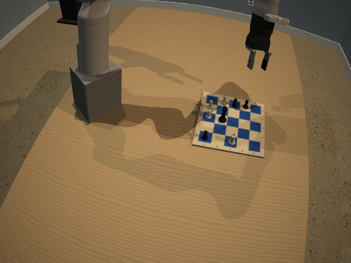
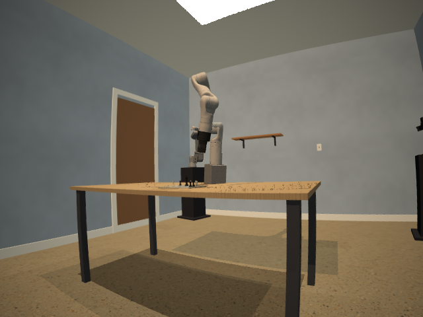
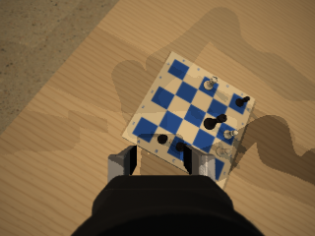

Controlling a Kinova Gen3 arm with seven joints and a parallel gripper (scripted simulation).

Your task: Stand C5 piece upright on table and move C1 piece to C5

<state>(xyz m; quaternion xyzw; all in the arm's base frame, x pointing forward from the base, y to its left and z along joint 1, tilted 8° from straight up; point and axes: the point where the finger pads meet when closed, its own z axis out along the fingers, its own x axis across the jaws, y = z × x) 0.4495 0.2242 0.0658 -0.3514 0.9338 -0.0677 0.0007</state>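
The gripper (image 1: 258,62) hangs above the table (image 1: 158,198), beyond the far edge of the chessboard (image 1: 259,154), jaws fully apart and holding nothing. Eight upright pieces stand on the board. The edge labels are too small to read, so C5 and C1 cannot be identified.

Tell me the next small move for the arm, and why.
Probably lower the gripper towards the board's far row, centring it over the black pawn in the middle file. The fingers are wide open and hold nothing, they hang well above the table, and no piece has been lifted yet. The edge labels are too small to confirm that this square is C5.
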